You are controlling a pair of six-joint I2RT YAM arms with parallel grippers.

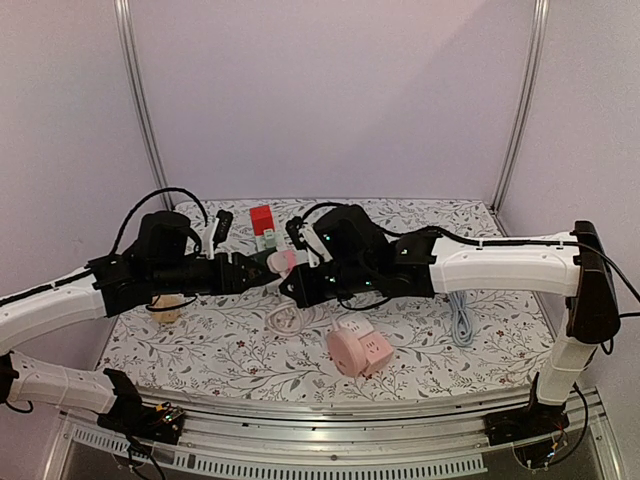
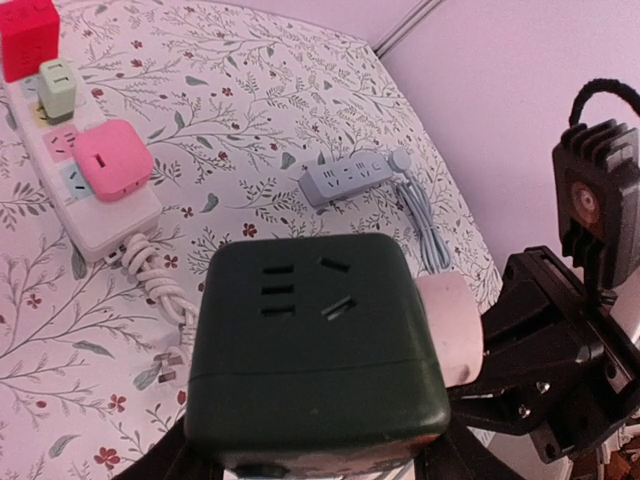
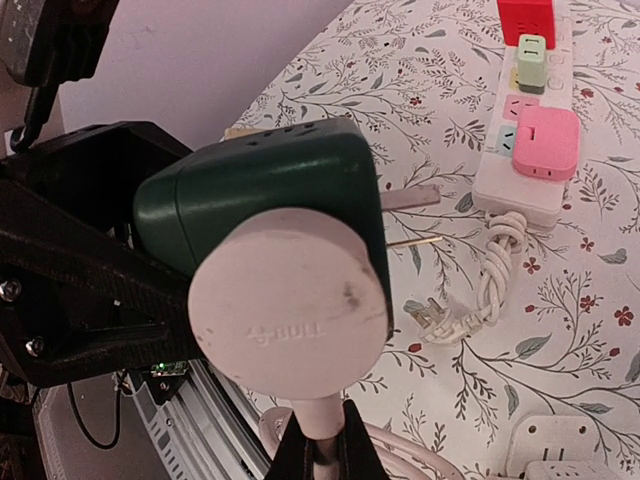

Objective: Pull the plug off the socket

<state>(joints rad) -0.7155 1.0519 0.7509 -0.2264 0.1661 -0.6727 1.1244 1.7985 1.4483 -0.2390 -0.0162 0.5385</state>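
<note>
Left wrist: left gripper [image 2: 300, 460] clamped on green socket cube [image 2: 315, 340], held up near white power strip [image 2: 100, 225].
Right wrist: right gripper [image 3: 318, 450] closed on neck of plug [image 3: 288, 300]; plug seated against the cube, near the strip.
Top: both grippers meet just before the strip.

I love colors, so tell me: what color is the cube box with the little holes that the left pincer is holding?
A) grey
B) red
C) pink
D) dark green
D: the cube socket filling the left wrist view is dark green, with the pale round plug on its side. The red block and pink block sit on the white power strip.
</note>
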